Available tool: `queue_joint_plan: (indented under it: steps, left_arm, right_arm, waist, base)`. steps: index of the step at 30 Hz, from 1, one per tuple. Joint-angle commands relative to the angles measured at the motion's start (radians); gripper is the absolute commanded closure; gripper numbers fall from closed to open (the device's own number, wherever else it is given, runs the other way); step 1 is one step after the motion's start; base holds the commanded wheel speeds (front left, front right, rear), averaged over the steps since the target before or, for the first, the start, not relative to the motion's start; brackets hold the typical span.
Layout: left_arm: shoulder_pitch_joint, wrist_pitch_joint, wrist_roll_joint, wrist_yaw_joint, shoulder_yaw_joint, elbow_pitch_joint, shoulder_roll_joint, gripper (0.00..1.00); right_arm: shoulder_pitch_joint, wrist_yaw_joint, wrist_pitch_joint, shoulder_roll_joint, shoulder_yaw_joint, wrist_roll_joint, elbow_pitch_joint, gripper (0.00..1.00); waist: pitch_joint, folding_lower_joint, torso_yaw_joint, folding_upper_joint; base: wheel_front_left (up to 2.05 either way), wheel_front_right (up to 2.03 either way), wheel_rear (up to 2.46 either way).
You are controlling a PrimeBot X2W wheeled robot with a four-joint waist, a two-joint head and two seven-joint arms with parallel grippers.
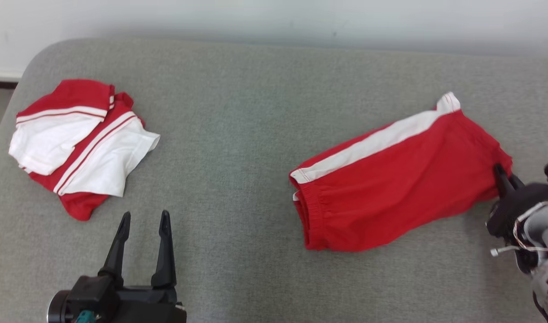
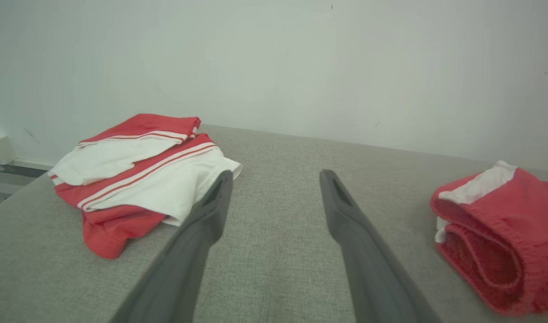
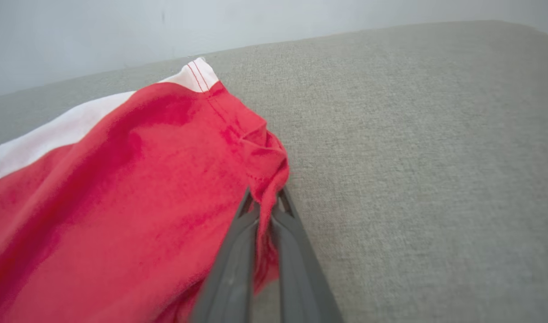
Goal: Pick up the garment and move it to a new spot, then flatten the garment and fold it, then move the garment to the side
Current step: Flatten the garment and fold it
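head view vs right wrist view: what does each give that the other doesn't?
Head view adds: the open left gripper, the folded red-and-white garment at far left, and the elastic waistband. Right wrist view adds: the grip up close, a bunched hem corner clamped in the shut right gripper. Shared: the red shorts, their white side stripe, and the grey cushion.

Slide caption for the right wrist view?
Right gripper, jaws shut, pinching a corner of red white-striped shorts on grey fabric surface.
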Motion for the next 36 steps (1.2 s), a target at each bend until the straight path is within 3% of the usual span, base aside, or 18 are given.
queue_joint_plan:
  steps: [1, 13, 20, 25, 36]
  left_arm:
    - [0.026, -0.003, 0.001, 0.003, 0.01, 0.003, -0.001, 0.0]
    - [0.084, -0.003, 0.011, -0.002, 0.03, 0.005, -0.001, 0.0]
    - [0.098, -0.003, 0.008, -0.011, 0.043, 0.015, -0.001, 0.0]
    - [0.111, -0.003, 0.008, -0.012, 0.054, 0.011, -0.001, 0.0]
    - [0.118, -0.003, -0.008, -0.006, 0.044, 0.008, -0.001, 0.0]
  right_arm:
    - [0.046, 0.001, -0.017, -0.025, -0.008, 0.025, -0.013, 1.0]
    - [0.267, 0.001, -0.069, -0.129, -0.07, 0.12, -0.05, 1.0]
    - [0.279, 0.001, -0.088, -0.11, -0.068, 0.096, -0.083, 1.0]
    - [0.291, 0.001, -0.099, -0.085, -0.06, 0.057, -0.193, 1.0]
    - [0.417, 0.001, -0.08, 0.002, -0.063, -0.087, -0.571, 1.0]
  waist:
    - [-0.053, 0.0001, -0.048, 0.0]
    - [-0.12, 0.0001, -0.118, 0.0]
    - [-0.149, 0.0001, -0.133, 0.0]
    - [-0.166, 0.0001, -0.136, 0.0]
    - [-0.18, 0.0001, -0.118, 0.0]
  base:
    - [0.0, 0.0, 0.0]
    - [0.0, 0.0, 0.0]
    - [0.0, 0.0, 0.0]
    - [0.0, 0.0, 0.0]
    - [0.0, 0.0, 0.0]
